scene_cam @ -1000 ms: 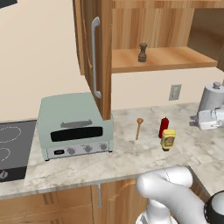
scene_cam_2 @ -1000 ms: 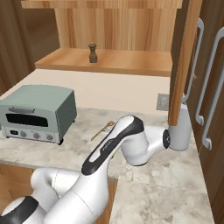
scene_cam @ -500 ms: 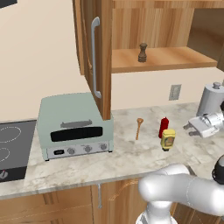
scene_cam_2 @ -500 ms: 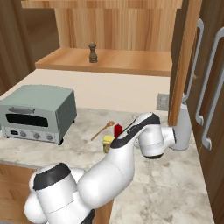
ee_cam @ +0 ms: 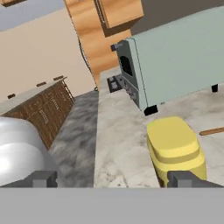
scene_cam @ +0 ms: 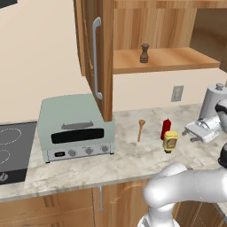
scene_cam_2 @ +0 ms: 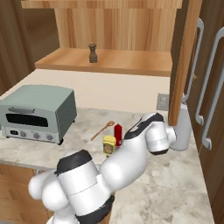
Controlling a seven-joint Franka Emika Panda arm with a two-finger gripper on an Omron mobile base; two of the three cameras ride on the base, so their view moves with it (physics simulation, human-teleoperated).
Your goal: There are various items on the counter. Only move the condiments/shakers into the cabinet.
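The yellow labelled bottle (ee_cam: 176, 148), stood on the counter (scene_cam: 133, 157) near the red squeeze bottle (scene_cam: 166, 128), is judged light, smooth and tippable, best taken across its squat body below the cap, the tool (ee_cam: 116, 178) being spread wide, nothing held.
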